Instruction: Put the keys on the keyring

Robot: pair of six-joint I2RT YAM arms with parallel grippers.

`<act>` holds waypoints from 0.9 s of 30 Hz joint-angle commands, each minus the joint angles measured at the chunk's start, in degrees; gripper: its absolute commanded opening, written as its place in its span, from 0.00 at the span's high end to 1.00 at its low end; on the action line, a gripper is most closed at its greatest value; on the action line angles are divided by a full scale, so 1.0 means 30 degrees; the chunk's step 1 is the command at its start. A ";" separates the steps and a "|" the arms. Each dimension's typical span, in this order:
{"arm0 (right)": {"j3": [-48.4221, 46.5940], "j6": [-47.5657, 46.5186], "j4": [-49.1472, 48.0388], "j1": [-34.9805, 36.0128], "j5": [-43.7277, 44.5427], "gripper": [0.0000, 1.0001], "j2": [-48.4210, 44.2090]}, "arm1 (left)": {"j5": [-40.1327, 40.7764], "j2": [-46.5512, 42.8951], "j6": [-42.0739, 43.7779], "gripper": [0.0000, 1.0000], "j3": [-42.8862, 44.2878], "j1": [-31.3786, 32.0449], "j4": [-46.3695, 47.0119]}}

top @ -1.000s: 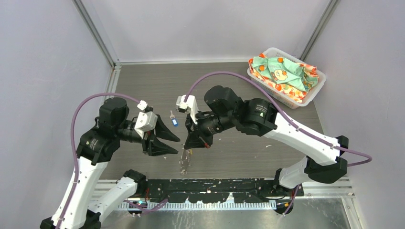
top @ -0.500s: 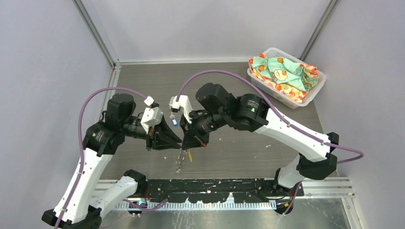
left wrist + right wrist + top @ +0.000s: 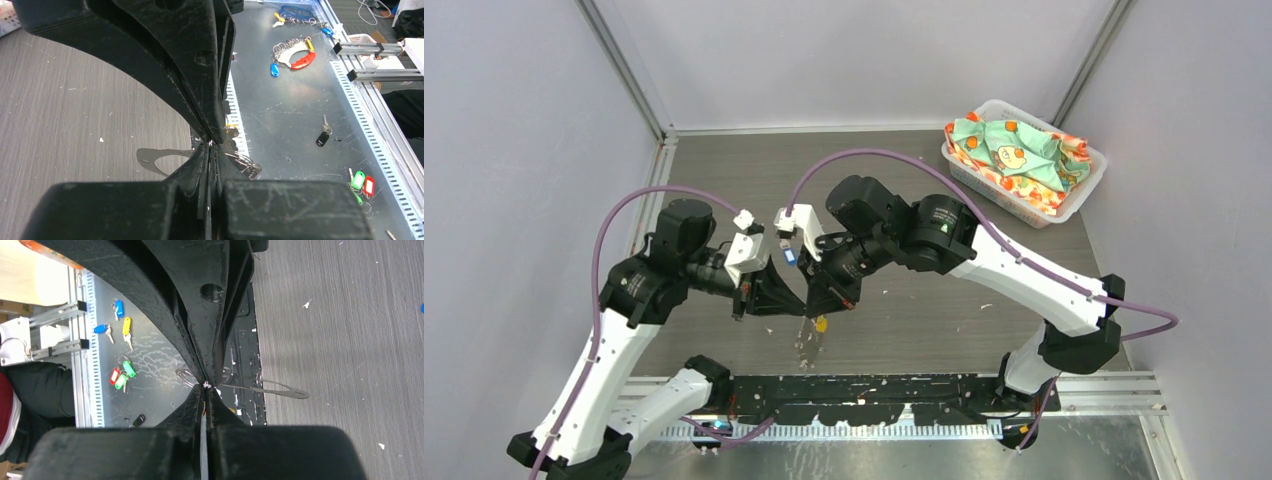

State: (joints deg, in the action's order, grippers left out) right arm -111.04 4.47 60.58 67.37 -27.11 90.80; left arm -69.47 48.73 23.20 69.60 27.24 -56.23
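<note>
The keyring (image 3: 805,345) hangs as a thin speckled loop just above the table's near edge, pinched from both sides. My left gripper (image 3: 798,305) is shut on its top, fingertips pressed together (image 3: 212,143), with the ring's coils (image 3: 247,166) showing just past them. Tip to tip with it, my right gripper (image 3: 820,305) is also shut on the ring (image 3: 206,385), and a wire arc of the keyring (image 3: 184,376) sticks out beside it. The yellow-headed key (image 3: 821,323) dangles under the right tips (image 3: 231,131). The blue-headed key (image 3: 789,256) lies on the table behind the grippers.
A white basket (image 3: 1092,185) of patterned cloth stands at the back right. A black rail (image 3: 874,385) runs along the near table edge. Beyond that edge, a lower metal surface holds spare tagged keys (image 3: 362,184) (image 3: 120,379).
My left gripper has moved right up to the right gripper's tips and gone from open to shut. The right arm shifted slightly left with the hanging ring.
</note>
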 commanded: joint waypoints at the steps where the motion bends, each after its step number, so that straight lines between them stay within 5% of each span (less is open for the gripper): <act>1: 0.1005 0.0717 -0.3561 -0.0062 -0.0095 0.90 -0.1680 | 0.0329 -0.0405 -0.0798 1.00 0.0229 0.0118 0.0920; 4: 0.3476 0.1509 -0.6082 -0.0322 0.0485 0.73 -0.3505 | -0.0003 -0.1020 -0.4147 1.00 -0.0445 0.0118 0.4171; 10: 0.7994 0.2869 -1.0512 -0.0677 0.1366 0.62 -0.6981 | -0.0004 -0.2819 -1.2727 1.00 -0.3418 0.0088 1.3957; 20: 1.0748 0.2746 -1.4747 -0.0742 0.2355 0.54 -0.9319 | 0.0291 -0.2743 -1.4287 1.00 -0.3309 0.0088 1.5459; 27: 1.0301 0.2309 -1.5275 -0.0747 0.1250 0.60 -0.8265 | 0.0502 -0.2875 -1.4599 1.00 -0.3159 0.0088 1.5776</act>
State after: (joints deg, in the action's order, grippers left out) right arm -79.15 12.29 19.31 65.39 -21.96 64.90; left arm -68.55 40.77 -18.26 58.87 27.33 -13.45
